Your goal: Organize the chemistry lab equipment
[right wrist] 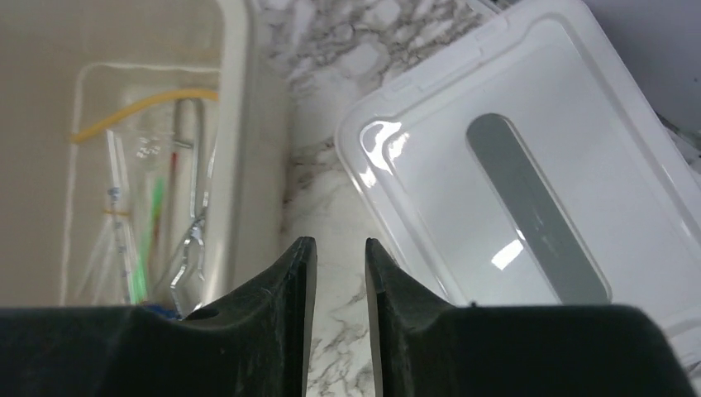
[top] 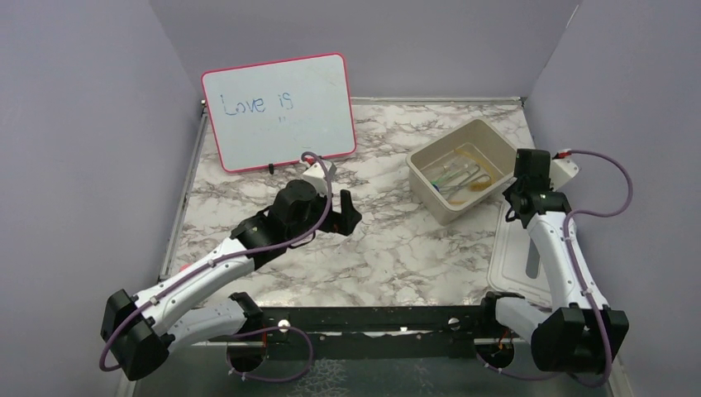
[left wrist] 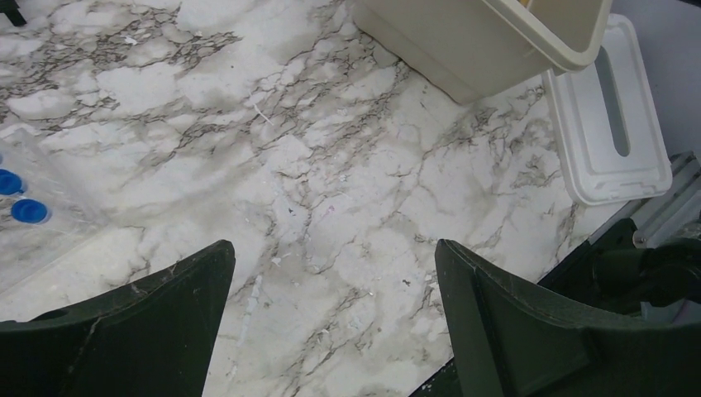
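I think the next job is the clear tubes [left wrist: 29,211] with blue caps. They lie on the bench [left wrist: 331,165] at the left edge of the left wrist view, mostly cut off, so I can't tell how many there are.

To do it well, the left end effector [left wrist: 331,256] should move over them, come straight down and pinch their middle so they don't roll. It is wide open and holds nothing.

The right end effector [right wrist: 339,248] hangs between the tub [right wrist: 248,124] and its lid [right wrist: 430,165]. Its 2 fingers [right wrist: 281,289] are almost together, with a thin gap and nothing inside.

The amber hose [right wrist: 140,103], green-tipped stick [right wrist: 153,215] and wire tongs [right wrist: 194,240] lie in the tub.
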Controlling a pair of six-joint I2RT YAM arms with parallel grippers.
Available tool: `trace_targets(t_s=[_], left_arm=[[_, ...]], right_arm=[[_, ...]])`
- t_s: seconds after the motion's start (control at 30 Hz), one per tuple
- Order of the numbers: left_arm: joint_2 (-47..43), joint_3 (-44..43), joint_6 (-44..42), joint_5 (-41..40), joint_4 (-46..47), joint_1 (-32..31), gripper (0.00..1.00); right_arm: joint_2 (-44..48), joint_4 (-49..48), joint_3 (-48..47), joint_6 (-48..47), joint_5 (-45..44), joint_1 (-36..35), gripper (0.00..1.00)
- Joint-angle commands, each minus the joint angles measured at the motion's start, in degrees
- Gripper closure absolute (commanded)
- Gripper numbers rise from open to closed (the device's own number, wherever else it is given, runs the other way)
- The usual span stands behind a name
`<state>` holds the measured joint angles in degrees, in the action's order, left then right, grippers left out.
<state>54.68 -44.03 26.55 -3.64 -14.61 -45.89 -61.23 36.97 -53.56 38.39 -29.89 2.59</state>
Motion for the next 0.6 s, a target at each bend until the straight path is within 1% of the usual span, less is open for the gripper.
trace_targets(t_s=[0.0,0.07,0.13,0.17,0.2,0.23,0.3,0.4,0.47,0.57], left_arm=[[4.14,-3.59,1.05,5.79,4.13,-0.16,0.08],[6.07,-4.29,1.03,7.45,4.4,-0.16,0.09],[7.47,-4.76,0.97,8.64,4.57,-0.17,0.09],[7.99,-4.95,0.89,9.13,4.61,-0.17,0.09],[8.47,-5.12,0.8,9.6,4.67,-0.17,0.09],[8.97,-5.29,0.6,10.02,4.72,-0.17,0.09],[9.84,-5.72,0.29,10.49,4.56,-0.17,0.09],[10.7,-6.64,0.17,10.93,4.19,-0.17,0.09],[11.1,-7.14,-0.06,11.1,3.93,-0.14,0.09],[11.66,-8.26,-0.41,11.02,3.03,-0.17,0.1]], right_arm=[[-2.33,-0.22,4.47,3.23,4.53,3.5,0.67],[-4.94,-1.05,6.47,3.94,7.3,6.26,0.59],[-7.46,-1.68,8.13,4.7,8.59,8.01,0.46],[-8.56,-2.08,8.75,5.02,8.62,8.27,0.37],[-9.32,-2.62,9.46,5.21,8.31,8.3,0.32],[-9.81,-3.32,10.13,5.36,7.93,8.3,0.29],[-10.76,-5.53,11.34,4.44,9.02,8.39,0.27],[-13.35,-8.19,12.16,2.71,12.56,8.35,0.27],[-15.4,-8.72,12.21,2.8,12.54,8.35,0.27],[-17.17,-9.69,11.75,3.93,10.86,8.39,0.32]])
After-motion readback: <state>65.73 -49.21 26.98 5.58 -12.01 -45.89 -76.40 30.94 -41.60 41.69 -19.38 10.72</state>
